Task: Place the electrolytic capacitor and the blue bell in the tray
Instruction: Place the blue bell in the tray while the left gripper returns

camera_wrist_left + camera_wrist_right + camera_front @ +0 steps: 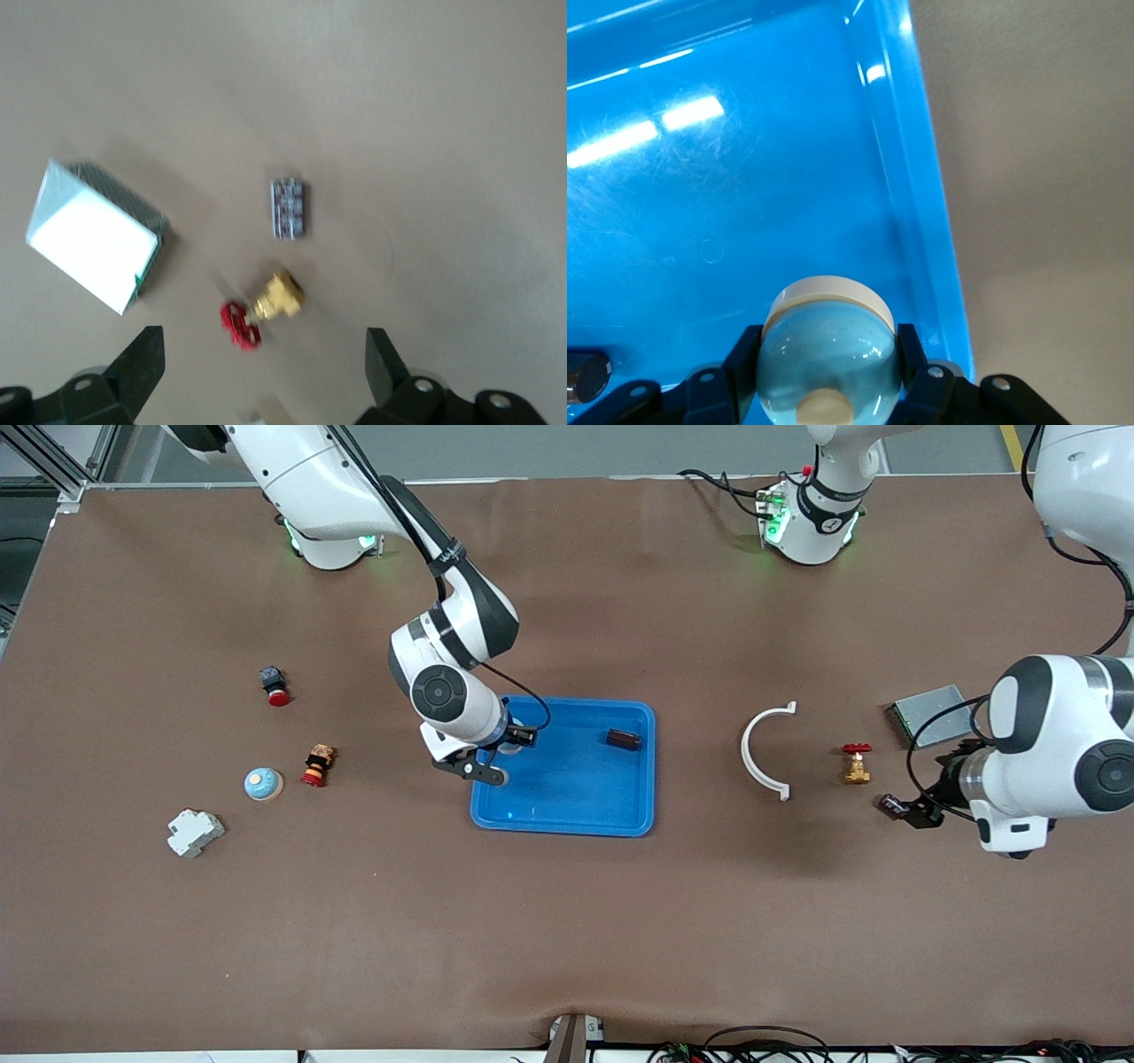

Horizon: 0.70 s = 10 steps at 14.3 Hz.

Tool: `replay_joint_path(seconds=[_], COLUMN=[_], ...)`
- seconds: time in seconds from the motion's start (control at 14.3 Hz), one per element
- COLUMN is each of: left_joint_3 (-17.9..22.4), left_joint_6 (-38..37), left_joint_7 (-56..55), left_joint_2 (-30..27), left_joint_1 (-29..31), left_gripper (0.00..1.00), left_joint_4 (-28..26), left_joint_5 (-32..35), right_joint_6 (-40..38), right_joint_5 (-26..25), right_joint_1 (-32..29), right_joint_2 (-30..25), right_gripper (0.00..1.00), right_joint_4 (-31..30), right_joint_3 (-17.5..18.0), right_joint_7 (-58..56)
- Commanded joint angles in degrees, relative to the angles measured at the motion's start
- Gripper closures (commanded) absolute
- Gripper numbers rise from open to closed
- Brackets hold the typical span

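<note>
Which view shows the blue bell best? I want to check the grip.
The right wrist view: the blue bell sits between the right gripper fingers over the tray. Front view hides it; left wrist view misses it.

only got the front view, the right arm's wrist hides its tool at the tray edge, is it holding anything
observer: Yes. The right tool is shut on a pale blue domed bell with a cream base.
operator: is it over the tray or outside it
observer: Over the floor of the bright blue shallow plastic tray, just inside its rim. I cannot tell whether the bell touches the floor.
operator: and the left tool, anything in it
observer: No. The left tool is open and empty above the table, over a small brass valve with a red handwheel. A small grey ribbed block lies beside the valve.
</note>
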Motion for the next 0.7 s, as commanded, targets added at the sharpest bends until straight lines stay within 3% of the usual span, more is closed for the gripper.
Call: replay_joint_path(seconds=[0.0, 0.63], left_joint_3=[-0.5, -0.3], left_joint_6=[3.3, 6.1], left_joint_7=[1.1, -1.4], left_joint_2=[2.7, 6.2], left_joint_1=[0.4, 1.8], left_gripper=[0.0, 0.0], left_joint_4=[0.4, 1.7], left_joint_5=[4.5, 5.0], right_joint_6=[1.4, 4.5], right_joint_5=[0.4, 0.2], right_joint_1=[1.2, 2.9], right_joint_2=[1.7, 4.0], right_gripper=[0.86, 0.79], right_joint_4=[1.2, 1.0], right_joint_3=[-0.6, -0.8], right_joint_7=[0.2, 0.1])
